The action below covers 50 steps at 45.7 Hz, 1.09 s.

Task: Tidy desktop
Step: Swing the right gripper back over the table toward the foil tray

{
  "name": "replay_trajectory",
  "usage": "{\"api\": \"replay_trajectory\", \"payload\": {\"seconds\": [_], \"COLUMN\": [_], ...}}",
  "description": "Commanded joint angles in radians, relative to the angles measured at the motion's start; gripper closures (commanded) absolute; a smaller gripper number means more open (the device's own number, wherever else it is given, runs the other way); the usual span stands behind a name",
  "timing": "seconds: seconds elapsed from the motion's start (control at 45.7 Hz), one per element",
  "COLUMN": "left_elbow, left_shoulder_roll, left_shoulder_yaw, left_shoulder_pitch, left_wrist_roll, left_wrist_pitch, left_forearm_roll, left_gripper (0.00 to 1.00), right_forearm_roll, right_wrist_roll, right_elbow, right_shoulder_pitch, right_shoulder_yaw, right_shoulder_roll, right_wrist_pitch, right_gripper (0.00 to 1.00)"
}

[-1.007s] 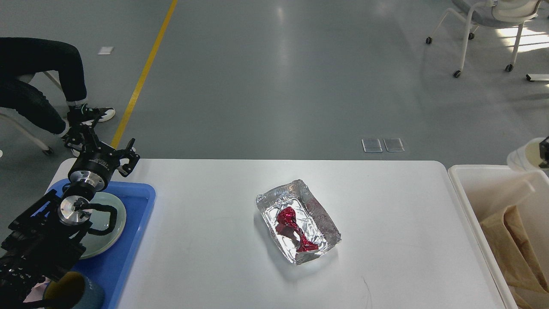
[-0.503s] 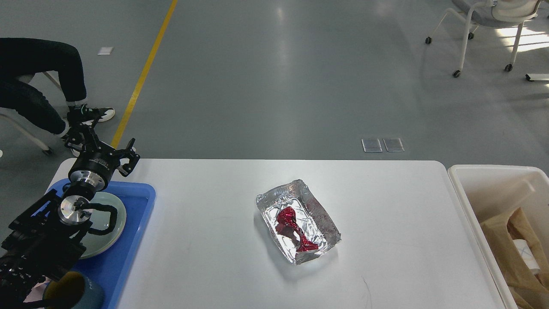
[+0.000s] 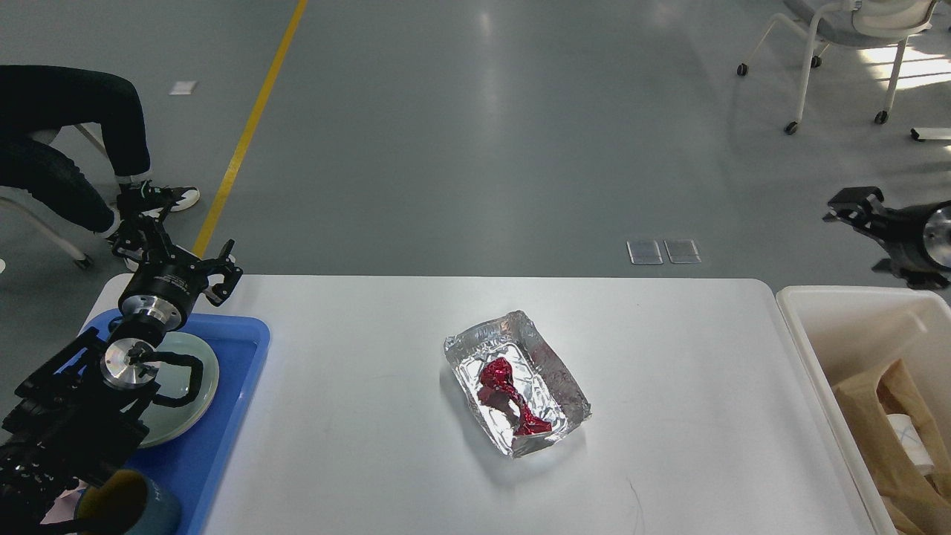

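The large white rectangular tabletop with rounded corners (image 3: 356, 416) fills the lower part of the head view; near its middle sits a crumpled silver foil tray (image 3: 561, 386), turned at an angle to the table edges, with a twisted red foil wrapper (image 3: 513, 401) lying inside it. At the left edge a blue plastic tray (image 3: 215, 438) holds a pale green plate (image 3: 182, 416), and a dark mug with a yellow inside (image 3: 130, 505) stands at its near corner; at the right a cream-white rectangular bin (image 3: 817, 342) stands just beside the tabletop, with brown paper (image 3: 884, 416) in it.

The left tool (image 3: 182, 249) hangs above the far corner of the blue tray, its fingers spread apart and holding nothing; the right tool (image 3: 854, 208) is up over the floor beyond the bin, seen dark and side-on, so whether it is wide or narrow I cannot tell, though nothing shows in it.

The foil tray looks like the one thing left to clear, probably into the bin; the risks lie in the foil itself. Its thin walls would likely crumple under a hard pinch, so a grip on one rim may slip or tip the tray and spill the wrapper; a low approach could shove the light tray across the smooth surface instead of catching it.
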Motion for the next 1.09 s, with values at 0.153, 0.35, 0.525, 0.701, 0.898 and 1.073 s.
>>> {"api": "replay_trajectory", "payload": {"seconds": [0.153, 0.35, 0.525, 0.701, 0.898, 1.073], "left_elbow": [0.000, 0.000, 0.000, 0.000, 0.000, 0.000], "left_shoulder_roll": [0.000, 0.000, 0.000, 0.000, 0.000, 0.000], "left_shoulder_yaw": [0.000, 0.000, 0.000, 0.000, 0.000, 0.000], "left_shoulder_pitch": [0.000, 0.000, 0.000, 0.000, 0.000, 0.000], "left_wrist_roll": [0.000, 0.000, 0.000, 0.000, 0.000, 0.000], "left_wrist_pitch": [0.000, 0.000, 0.000, 0.000, 0.000, 0.000], "left_forearm_roll": [0.000, 0.000, 0.000, 0.000, 0.000, 0.000], "left_gripper": [0.03, 0.03, 0.03, 0.03, 0.03, 0.03], "right_forearm_roll": [0.001, 0.001, 0.003, 0.006, 0.006, 0.004], "right_wrist_roll": [0.002, 0.002, 0.003, 0.005, 0.003, 0.000], "right_elbow": [0.036, 0.131, 0.272, 0.335, 0.335, 0.322], "right_shoulder_pitch": [0.305, 0.487, 0.665, 0.745, 0.604, 0.385], "right_shoulder_yaw": [-0.067, -0.058, -0.052, -0.050, -0.047, -0.048], "right_shoulder_roll": [0.211, 0.280, 0.275, 0.277, 0.318, 0.357], "right_wrist_pitch": [0.393, 0.541, 0.553, 0.556, 0.538, 0.524], "right_gripper": [0.00, 0.00, 0.00, 0.00, 0.00, 0.00]}}
